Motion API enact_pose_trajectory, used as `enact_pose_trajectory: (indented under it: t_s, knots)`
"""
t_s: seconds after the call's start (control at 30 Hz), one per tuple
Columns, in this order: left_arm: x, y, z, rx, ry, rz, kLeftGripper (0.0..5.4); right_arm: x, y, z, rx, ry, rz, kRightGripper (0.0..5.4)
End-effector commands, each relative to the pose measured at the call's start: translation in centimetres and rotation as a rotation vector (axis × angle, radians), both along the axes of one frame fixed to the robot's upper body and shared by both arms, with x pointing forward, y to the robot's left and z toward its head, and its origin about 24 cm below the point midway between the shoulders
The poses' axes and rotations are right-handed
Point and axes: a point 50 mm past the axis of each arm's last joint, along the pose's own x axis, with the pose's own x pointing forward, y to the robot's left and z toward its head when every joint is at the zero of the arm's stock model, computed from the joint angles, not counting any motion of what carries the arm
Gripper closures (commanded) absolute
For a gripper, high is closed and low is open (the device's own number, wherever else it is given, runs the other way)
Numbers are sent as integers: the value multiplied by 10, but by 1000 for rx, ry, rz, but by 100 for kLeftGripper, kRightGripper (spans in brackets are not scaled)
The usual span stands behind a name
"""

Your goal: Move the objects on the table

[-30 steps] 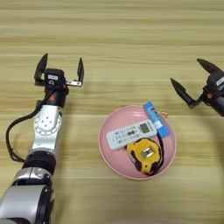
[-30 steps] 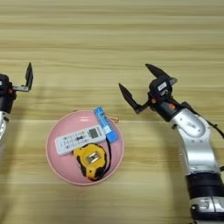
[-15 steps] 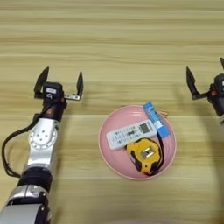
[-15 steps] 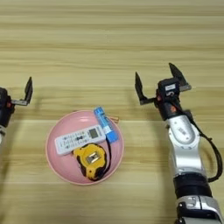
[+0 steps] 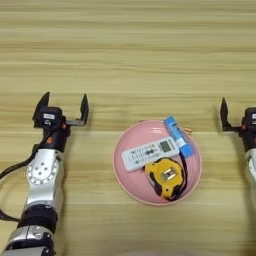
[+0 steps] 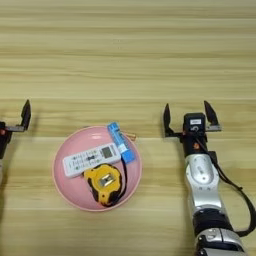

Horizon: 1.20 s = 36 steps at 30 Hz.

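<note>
A slim white remote (image 5: 150,153) lies across the pink plate (image 5: 129,186) at the table's middle front. A yellow-black tape measure (image 5: 166,177) sits in the plate just in front of the remote. A small blue-and-white tube (image 5: 178,136) rests on the plate's far right rim. My left gripper (image 5: 63,107) stands open over bare wood to the left of the plate, holding nothing. To the plate's right, my right gripper (image 6: 189,116) is open too, with nothing between its fingers.
The wood-grain table (image 5: 130,55) runs wide behind the plate. Both forearms (image 5: 44,180) (image 6: 202,185) reach in from the front edge on either side of the plate.
Both arms have drawn back toward the front edge. The right gripper swung out to the right and turned upright. The plate and its contents have not moved.
</note>
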Motion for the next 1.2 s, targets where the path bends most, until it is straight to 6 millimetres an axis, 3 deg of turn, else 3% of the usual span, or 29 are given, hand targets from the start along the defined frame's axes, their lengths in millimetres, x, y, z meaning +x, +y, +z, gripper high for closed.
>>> enact_pose_trajectory:
  t_s: [0.03,0.63,1.2]
  knots:
    - [-1,0,-4,-33,-1,3,0,0,-1,-3,49,-7,0,4]
    - [6,1,-2,92,-35,20,0,-1,0,1,86,-66,42,4]
    - [15,1,1,21,-51,-13,0,9,1,2,99,-55,37,4]
